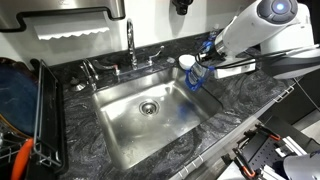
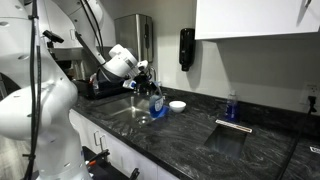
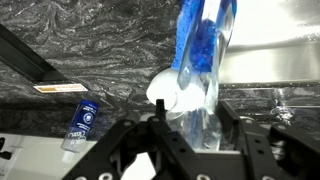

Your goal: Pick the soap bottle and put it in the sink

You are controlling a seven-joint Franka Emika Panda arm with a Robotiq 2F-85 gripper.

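The soap bottle [image 1: 196, 76] is clear with blue liquid. It sits between my gripper's [image 1: 205, 62] fingers at the right rim of the sink [image 1: 120, 135], tilted over the basin's edge. In the wrist view the bottle [image 3: 203, 55] runs up from between the black fingers [image 3: 190, 135], which press on its sides. It also shows in an exterior view [image 2: 157, 103], at the right edge of the sink [image 2: 124, 113]. The steel basin [image 3: 285, 40] fills the upper right of the wrist view.
A white dish [image 1: 186, 61] lies on the dark marbled counter right behind the bottle, and also shows in another view [image 2: 177, 105]. A small dark blue bottle [image 2: 232, 107] stands farther along the counter. A faucet [image 1: 130, 45] rises behind the sink. A dish rack [image 1: 40, 110] stands at its left.
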